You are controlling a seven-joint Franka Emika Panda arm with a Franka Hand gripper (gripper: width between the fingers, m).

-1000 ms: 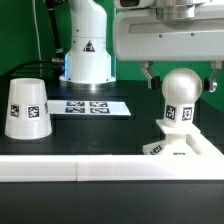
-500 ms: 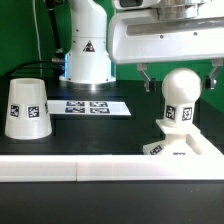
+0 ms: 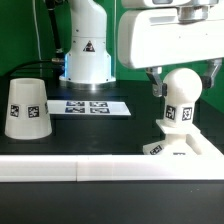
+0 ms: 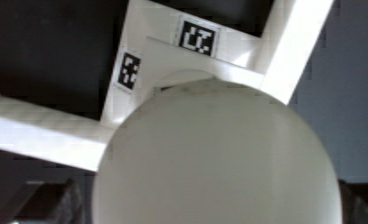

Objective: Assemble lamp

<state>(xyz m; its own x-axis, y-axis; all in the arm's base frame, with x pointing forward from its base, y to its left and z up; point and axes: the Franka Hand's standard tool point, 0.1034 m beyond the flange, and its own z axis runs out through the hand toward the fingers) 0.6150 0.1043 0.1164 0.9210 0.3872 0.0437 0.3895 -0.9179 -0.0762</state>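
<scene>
Between the spread, released jaws, the ball-topped bulb (image 3: 183, 92), upright on the square base (image 3: 200, 148).

The exterior view is brightly and evenly lit from above. White surfaces are nearly washed out, and only faint, soft shadows are cast on the dark counter (image 3: 100, 135). Detail is coarse throughout. In the wrist view the bulb (image 4: 207, 150) is rendered blurred and dim.
</scene>
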